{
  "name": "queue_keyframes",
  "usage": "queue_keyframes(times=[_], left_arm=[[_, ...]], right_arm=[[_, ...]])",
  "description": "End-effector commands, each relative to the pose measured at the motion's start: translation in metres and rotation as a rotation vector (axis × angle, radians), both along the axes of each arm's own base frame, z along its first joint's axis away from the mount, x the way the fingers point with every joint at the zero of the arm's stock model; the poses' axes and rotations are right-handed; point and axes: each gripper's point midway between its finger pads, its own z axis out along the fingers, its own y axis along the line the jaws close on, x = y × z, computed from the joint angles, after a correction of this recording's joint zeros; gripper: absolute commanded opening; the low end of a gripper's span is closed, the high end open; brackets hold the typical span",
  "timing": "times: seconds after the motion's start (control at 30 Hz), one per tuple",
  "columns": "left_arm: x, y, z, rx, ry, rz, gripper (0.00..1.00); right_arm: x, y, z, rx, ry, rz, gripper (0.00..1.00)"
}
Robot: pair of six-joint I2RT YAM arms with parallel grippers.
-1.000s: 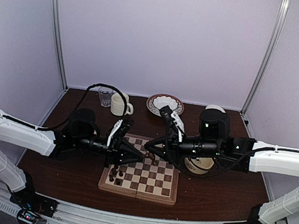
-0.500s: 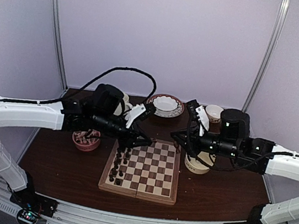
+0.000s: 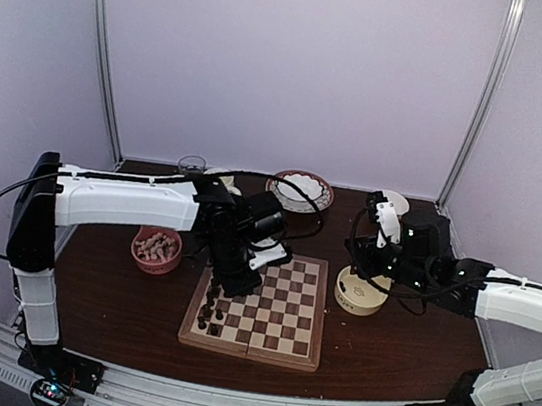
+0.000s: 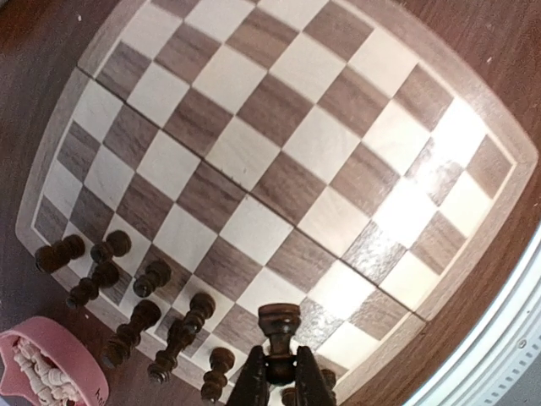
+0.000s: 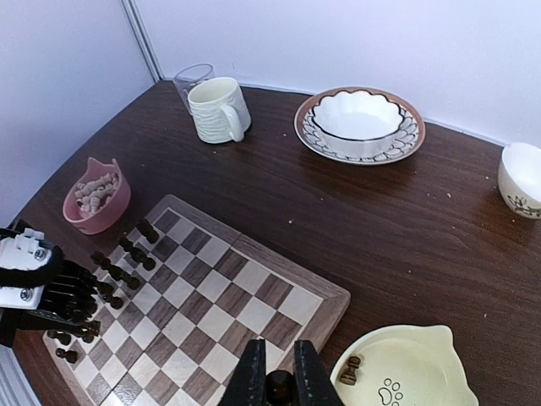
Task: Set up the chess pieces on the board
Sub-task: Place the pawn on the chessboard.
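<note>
Left wrist, right wrist: grip states

Left claw point(image 4: 280, 362) pinches an upright dark piece point(image 4: 279, 321) by its base, above the board point(image 4: 279, 161). Other dark pieces point(image 4: 152, 276) cluster on the squares at 8 o'clock. A pink bowl point(image 4: 61, 340) of pale pieces point(image 4: 38, 372) sits on the table point(image 4: 25, 51) just off that corner. Right claw point(image 5: 277, 355) pinches a second dark piece point(image 5: 279, 389), only its top showing, at the board's 2 o'clock in the top view, beside a yellow dish point(image 5: 414, 364) holding a lone piece point(image 5: 350, 370).

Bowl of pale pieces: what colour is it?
Pink; the bowl shows best in the right wrist view.
</note>
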Motion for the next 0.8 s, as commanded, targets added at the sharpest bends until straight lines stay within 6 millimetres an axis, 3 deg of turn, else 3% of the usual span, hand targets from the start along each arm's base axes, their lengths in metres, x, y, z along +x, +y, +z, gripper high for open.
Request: queue_keyframes(times=[0.0, 0.3, 0.53, 0.77], left_arm=[[0.0, 0.029, -0.006, 0.196, 0.008, 0.044, 0.0], [0.0, 0.035, -0.018, 0.421, 0.053, 0.031, 0.0], [-0.001, 0.034, -0.029, 0.477, 0.084, 0.014, 0.01], [-0.006, 0.035, -0.039, 0.505, 0.123, 0.007, 0.03]], right_arm=[[0.009, -0.013, -0.003, 0.024, -0.02, -0.075, 0.05], [0.008, -0.024, -0.009, 0.021, -0.023, -0.11, 0.05], [0.004, -0.041, 0.002, 0.038, -0.06, -0.161, 0.06], [0.002, -0.045, 0.006, 0.047, -0.071, -0.171, 0.07]])
